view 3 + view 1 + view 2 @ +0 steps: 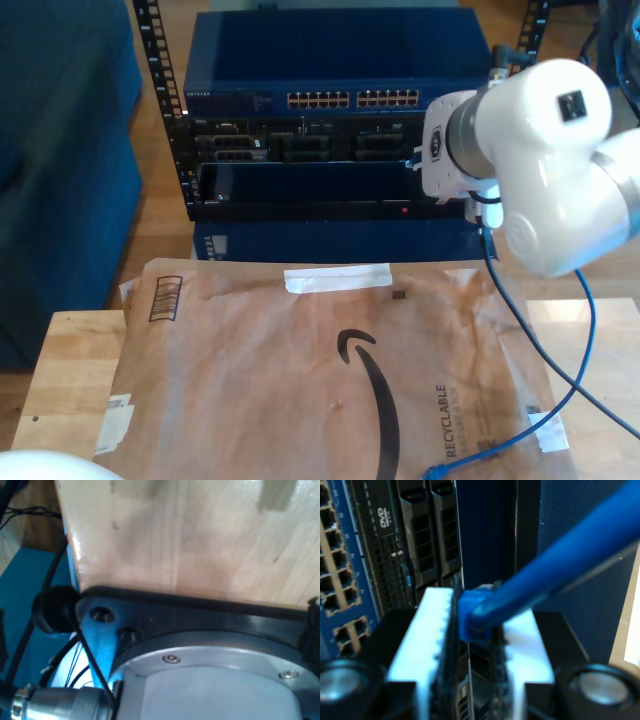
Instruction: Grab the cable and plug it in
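Note:
My second gripper (470, 630) is shut on the blue plug end (472, 612) of the cable (560, 565), held between its white pads (432, 625). It faces the rack front, close to the server's drive bays (427, 535), with the switch's ports (335, 580) off to one side. In the exterior view the second arm (530, 150) reaches toward the rack from the exterior view's right. The cable (585, 340) hangs from it, and its free end (432, 472) lies on the brown mailer. The first wrist view looks at a wooden table top (200, 540) and an arm base (210, 680).
The rack holds a blue network switch (330, 98) above a dark server (300, 150). A brown paper mailer (300, 380) covers the wooden table (70, 370). A blue upholstered shape (60, 150) stands at the exterior view's left. Dark cables (90, 655) run beside the arm base.

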